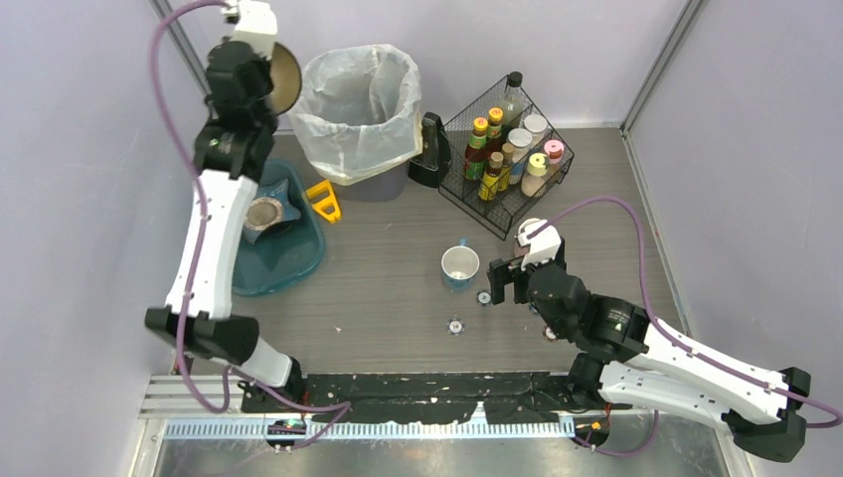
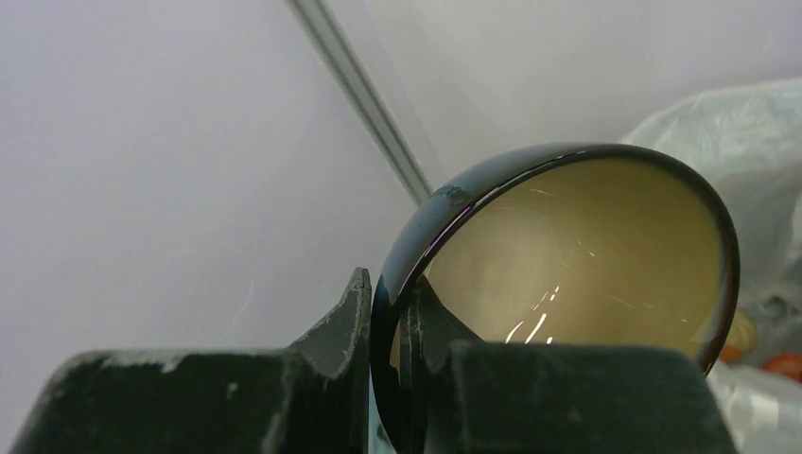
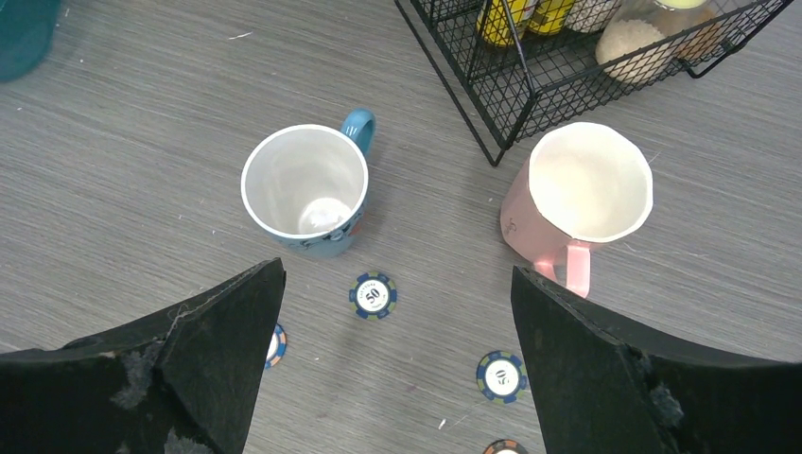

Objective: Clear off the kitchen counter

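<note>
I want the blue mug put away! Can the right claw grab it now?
Probably yes. The right claw is open and empty, right by the blue mug, which stands free on the counter. Nothing but a flat chip lies between them.

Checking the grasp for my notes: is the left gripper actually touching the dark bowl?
Touching. The left wrist view shows it: the left gripper pinches the bowl by its rim, fingers pressed against the dark outside and the cream inside, no gap.

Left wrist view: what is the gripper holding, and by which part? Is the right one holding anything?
The left gripper is shut on the dark bowl at its rim, one finger outside, one inside. The right gripper is open, holding nothing.
</note>
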`<state>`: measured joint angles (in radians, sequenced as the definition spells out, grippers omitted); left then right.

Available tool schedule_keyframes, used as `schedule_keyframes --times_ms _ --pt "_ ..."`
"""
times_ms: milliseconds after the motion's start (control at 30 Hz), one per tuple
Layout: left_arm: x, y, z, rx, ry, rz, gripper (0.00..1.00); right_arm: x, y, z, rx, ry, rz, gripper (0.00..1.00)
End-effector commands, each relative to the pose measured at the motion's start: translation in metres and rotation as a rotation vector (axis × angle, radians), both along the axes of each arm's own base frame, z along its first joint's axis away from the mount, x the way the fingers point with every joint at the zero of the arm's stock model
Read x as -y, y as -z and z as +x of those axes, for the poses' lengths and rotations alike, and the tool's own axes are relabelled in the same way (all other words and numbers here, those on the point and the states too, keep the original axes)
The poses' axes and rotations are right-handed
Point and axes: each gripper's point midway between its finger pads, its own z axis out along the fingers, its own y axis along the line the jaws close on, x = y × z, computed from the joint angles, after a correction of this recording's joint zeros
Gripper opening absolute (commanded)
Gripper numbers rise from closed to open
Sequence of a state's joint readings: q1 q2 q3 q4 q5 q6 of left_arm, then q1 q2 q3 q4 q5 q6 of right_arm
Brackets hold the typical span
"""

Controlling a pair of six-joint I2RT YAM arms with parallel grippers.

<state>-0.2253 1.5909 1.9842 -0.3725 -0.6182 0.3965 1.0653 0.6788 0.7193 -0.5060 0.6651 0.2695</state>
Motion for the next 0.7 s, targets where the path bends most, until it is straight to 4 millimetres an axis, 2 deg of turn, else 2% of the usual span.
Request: schedule_keyframes --times_ms 0,167,333,533,667 --pt "-0.009 0.025 -0.052 -0.044 0.058 -0.281 0.00 0.001 -0.007 0.002 0.019 0.026 0.040 0.95" --pt "-0.026 0.083 -0.090 -0.173 0.040 -0.474 0.00 0.000 -0.007 0.001 0.025 0.018 0.064 0.95" --pt "-0.045 0.148 -0.107 -0.297 -0.019 -0.678 0.00 -0.003 -0.005 0.000 0.020 0.003 0.072 0.95" --pt "-0.069 0.213 -0.100 -0.374 -0.111 -0.847 0.00 -0.002 -0.004 0.000 0.019 0.004 0.072 0.95" --pt "-0.086 0.236 -0.077 -0.395 -0.128 -0.967 0.00 -0.002 -0.002 0.000 0.018 0.006 0.069 0.95"
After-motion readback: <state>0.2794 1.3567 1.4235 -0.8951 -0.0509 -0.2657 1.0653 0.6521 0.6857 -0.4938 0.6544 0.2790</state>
